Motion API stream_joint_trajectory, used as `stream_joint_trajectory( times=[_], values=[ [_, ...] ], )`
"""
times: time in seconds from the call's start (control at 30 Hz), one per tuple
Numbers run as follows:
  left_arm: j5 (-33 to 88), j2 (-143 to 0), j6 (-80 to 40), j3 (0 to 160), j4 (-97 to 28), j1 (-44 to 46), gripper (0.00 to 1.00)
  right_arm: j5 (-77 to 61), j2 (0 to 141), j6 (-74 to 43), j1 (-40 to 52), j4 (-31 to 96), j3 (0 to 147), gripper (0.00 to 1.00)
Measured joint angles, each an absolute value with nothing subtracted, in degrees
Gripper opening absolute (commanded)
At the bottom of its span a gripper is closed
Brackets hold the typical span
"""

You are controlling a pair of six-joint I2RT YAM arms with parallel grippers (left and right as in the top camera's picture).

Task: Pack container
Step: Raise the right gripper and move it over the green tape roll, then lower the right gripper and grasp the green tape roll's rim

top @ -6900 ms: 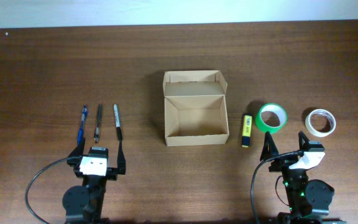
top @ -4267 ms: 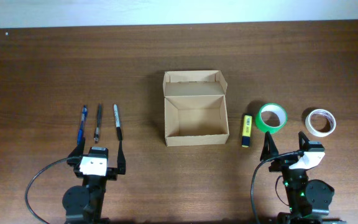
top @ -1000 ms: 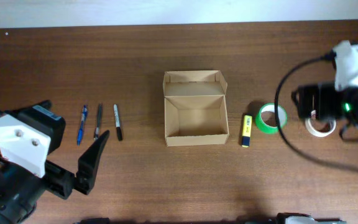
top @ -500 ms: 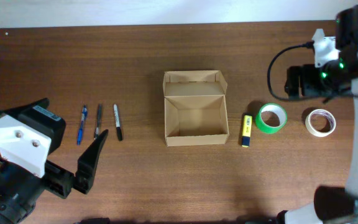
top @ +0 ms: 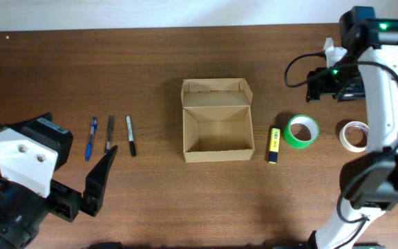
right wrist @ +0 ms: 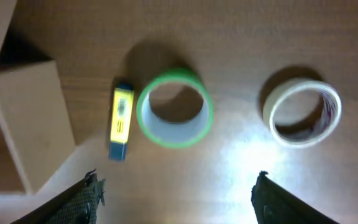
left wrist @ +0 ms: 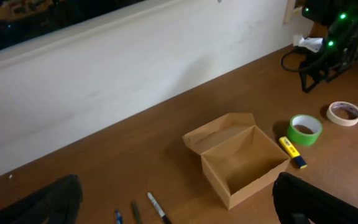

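Container [top: 217,156]: empty, lid flap open, likely light thin cardboard that crushes easily. Pinch a side wall's rim gently. Left jaws and right jaws both spread wide, empty.

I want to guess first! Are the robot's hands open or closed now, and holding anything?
Left hand: open, holding nothing.
Right hand: open, holding nothing.

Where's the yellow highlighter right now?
In the overhead view, the yellow highlighter lies right of the cardboard box, between it and the green tape roll.
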State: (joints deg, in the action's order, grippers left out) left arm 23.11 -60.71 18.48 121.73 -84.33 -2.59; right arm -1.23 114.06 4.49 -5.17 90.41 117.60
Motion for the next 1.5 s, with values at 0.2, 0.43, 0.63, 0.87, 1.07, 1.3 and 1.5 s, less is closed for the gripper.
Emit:
stream_joint_trajectory(
  times=[0.2, 0.43, 0.63, 0.87, 1.07, 1.3, 1.5],
  values=[
    [22.02, -60.71, 18.50, 121.73, -85.45, -2.59, 0.99, 0.30, 114.48, 4.47, -5.19, 83.42, 112.51, 0.78],
    [20.71, -60.71, 18.55, 121.73, -85.86, -2.57, 0.99, 1.08, 114.50, 4.51, -6.35, 74.48, 101.12, 0.78],
    [20.05, -60.71, 18.63, 121.73, -85.93, -2.59, 0.99, 0.80, 114.50, 4.56, -7.55, 68.38, 91.20, 0.78],
    [19.00, -60.71, 18.72, 121.73, -86.02, -2.59, 0.99, -0.95, 114.50, 4.56, -7.55, 63.55, 84.40, 0.76],
    [18.92, -60.71, 18.72, 121.73, -86.15, -2.59, 0.99, -1.76, 114.50, 4.73, -7.55, 62.59, 83.99, 0.54],
    [18.61, -60.71, 18.72, 121.73, -86.15, -2.59, 0.99, -2.37, 114.50, 4.80, -7.55, 62.26, 83.99, 0.33],
    [18.59, -60.71, 18.72, 121.73, -86.15, -2.59, 0.99, -2.81, 114.50, 4.64, -7.55, 62.28, 83.99, 0.04]
  ],
)
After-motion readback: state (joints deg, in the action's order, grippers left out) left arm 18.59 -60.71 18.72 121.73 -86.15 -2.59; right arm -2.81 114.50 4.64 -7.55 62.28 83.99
